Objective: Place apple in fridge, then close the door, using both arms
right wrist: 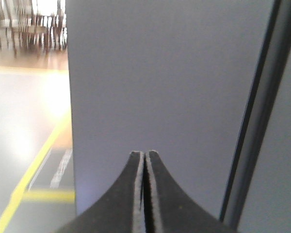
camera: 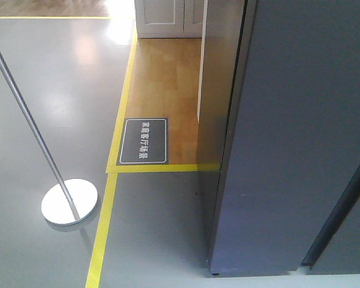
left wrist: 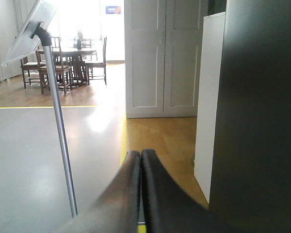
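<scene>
The fridge [camera: 294, 138] fills the right of the front view, its dark grey-blue door [right wrist: 165, 82] facing the camera; no apple shows in any view. The right gripper [right wrist: 144, 160] points at that door with its fingers [right wrist: 157, 194] clenched together and grasping nothing. The left gripper [left wrist: 140, 155] is likewise pressed closed and bare, aimed past the fridge's side toward a pale cabinet [left wrist: 162, 58]. A thin metal pole [camera: 30, 120] on a round base [camera: 69, 202] stands well to the left on the glossy grey floor [camera: 54, 78]. Yellow tape [camera: 123, 102] borders a wooden strip [camera: 165, 78] bearing a dark floor sign [camera: 143, 141]. Far off stand dining chairs [left wrist: 48, 68] round a table.
</scene>
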### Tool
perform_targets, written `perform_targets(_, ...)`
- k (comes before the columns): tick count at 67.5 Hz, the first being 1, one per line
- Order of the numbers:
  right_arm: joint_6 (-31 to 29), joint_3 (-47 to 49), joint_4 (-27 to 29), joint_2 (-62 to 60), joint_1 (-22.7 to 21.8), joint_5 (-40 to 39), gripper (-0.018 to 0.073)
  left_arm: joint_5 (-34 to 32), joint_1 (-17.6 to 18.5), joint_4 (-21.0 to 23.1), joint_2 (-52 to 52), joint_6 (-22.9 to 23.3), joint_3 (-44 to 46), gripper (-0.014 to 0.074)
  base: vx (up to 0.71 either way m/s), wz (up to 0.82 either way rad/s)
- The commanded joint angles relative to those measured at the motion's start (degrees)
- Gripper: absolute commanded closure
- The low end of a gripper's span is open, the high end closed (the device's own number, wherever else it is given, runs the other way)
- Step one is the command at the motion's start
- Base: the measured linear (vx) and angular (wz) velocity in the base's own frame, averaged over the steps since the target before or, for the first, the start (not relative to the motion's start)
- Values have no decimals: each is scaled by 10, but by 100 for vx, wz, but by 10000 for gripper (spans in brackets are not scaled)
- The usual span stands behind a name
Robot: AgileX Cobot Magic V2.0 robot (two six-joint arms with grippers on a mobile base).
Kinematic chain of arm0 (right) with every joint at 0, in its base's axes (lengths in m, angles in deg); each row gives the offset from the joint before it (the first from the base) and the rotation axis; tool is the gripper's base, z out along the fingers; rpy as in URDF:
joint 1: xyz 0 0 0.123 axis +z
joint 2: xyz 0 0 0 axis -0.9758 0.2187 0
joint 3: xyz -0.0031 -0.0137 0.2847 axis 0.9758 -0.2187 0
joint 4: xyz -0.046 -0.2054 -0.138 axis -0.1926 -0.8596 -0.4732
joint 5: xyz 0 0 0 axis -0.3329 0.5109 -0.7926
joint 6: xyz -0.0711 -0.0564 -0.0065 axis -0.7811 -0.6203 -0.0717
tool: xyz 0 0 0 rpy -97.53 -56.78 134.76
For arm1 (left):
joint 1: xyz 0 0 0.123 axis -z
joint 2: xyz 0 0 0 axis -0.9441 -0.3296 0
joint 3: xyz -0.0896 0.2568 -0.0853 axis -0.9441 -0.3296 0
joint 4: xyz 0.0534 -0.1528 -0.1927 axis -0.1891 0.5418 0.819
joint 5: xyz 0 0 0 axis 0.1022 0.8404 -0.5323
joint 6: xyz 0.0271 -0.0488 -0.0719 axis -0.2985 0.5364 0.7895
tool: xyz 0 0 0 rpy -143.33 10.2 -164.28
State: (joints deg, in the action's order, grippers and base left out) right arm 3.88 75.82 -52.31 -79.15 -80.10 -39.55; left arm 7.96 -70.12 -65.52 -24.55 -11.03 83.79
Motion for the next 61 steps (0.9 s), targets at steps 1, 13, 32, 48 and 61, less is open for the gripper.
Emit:
perform_targets(1,-5,-7,-4,-14,0,-53,563,-42,0,6,9,5,-7,603,0,0)
perform_targets(13,-5,-7,-3,-13,23,-51,563,-42,0,6,9,5,-7,603,0,0)
perform_targets(32,-7,-7,-4,-12,20,-51,563,-42,0,6,9,5,-7,603,0,0)
perform_targets(48,16,-6,-14,-12,21,-77,563,-42,0,6,9,5,-7,603,0,0)
perform_targets(61,132,-6,-144,-12,21,-93,563,-42,0,6,9,5,-7,603,0,0)
